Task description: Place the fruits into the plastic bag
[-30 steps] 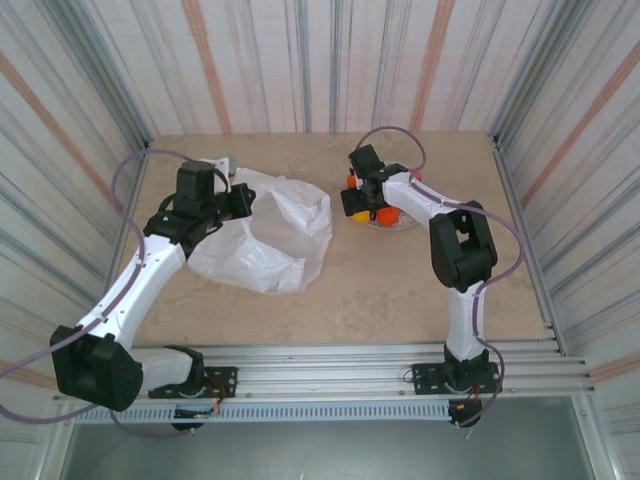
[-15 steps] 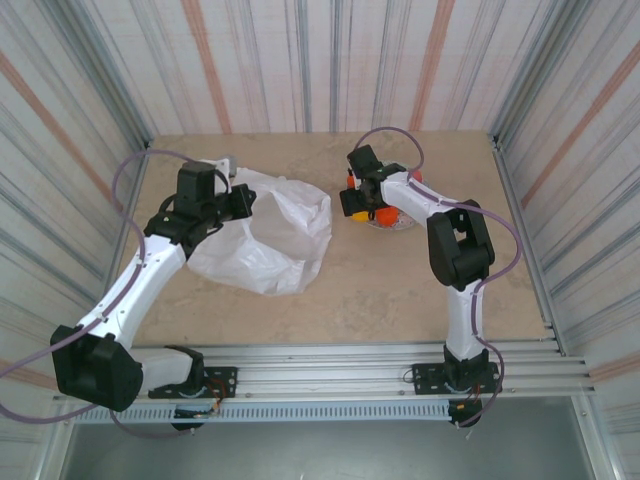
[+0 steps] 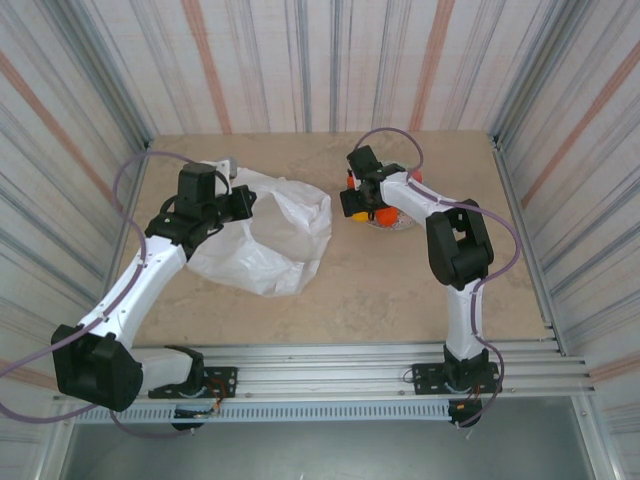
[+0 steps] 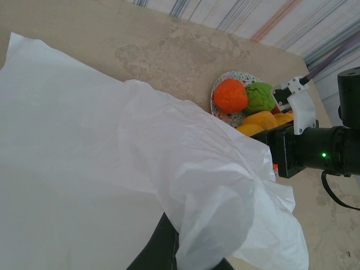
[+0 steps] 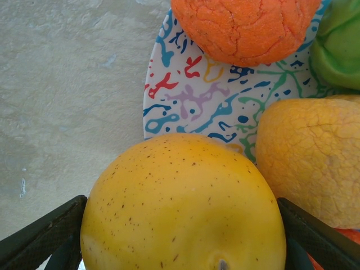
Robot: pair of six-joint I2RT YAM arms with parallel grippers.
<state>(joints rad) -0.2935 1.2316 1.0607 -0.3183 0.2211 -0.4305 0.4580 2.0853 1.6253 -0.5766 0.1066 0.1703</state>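
Right gripper [image 3: 362,198] has settled low over plate [image 5: 191,107], far right. Jaws narrowing around yellow fruit [image 5: 183,208]; firm grip, cannot tell. Left gripper [image 3: 238,200] stays clamped on bag [image 3: 275,240], left. Lift likely next.

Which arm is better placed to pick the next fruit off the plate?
Right. The right gripper straddles the speckled yellow round fruit on the multicoloured patterned plate, jaws open. The left gripper is shut on the thin white plastic bag, away from the plate.

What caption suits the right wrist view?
Right gripper, jaws flanking a yellow fruit at the edge of the patterned plate.
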